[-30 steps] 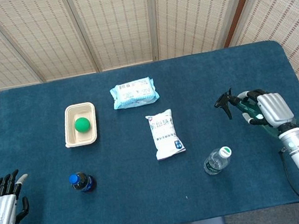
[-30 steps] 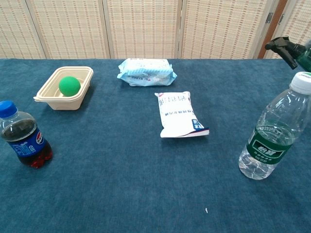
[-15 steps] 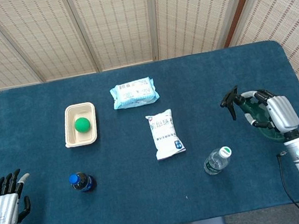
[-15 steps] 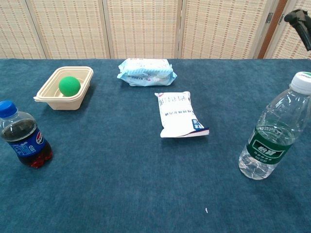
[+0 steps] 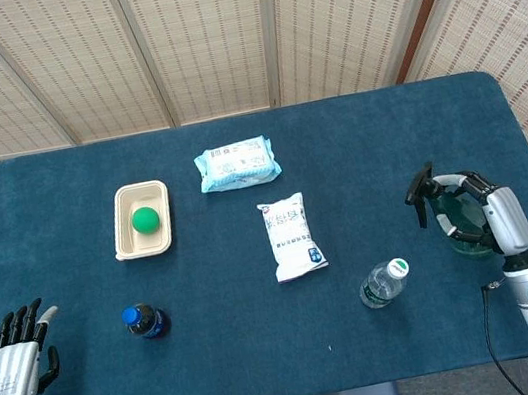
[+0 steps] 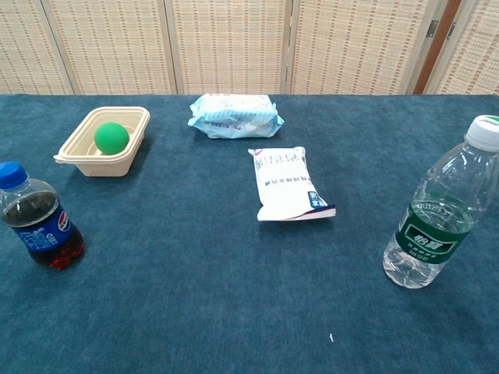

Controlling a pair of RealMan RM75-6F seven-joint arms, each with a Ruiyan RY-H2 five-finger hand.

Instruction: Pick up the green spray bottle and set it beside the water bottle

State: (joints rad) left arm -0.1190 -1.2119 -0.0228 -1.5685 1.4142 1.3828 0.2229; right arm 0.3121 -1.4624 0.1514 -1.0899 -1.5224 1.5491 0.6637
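In the head view my right hand grips the green spray bottle at the table's right side, its black nozzle pointing left. The bottle is lifted off the cloth, to the right of and slightly beyond the clear water bottle, which stands upright with a green label. The chest view shows the water bottle at the right edge but neither the spray bottle nor the right hand. My left hand hangs open at the near left corner, holding nothing.
A small cola bottle stands near left. Mid-left is a beige tray holding a green ball. A wipes pack lies at the back centre, and a white packet in the middle of the blue table.
My right hand has carried the spray bottle to the right and nearer, and it has left the chest view. The left hand has drifted slightly to the right.
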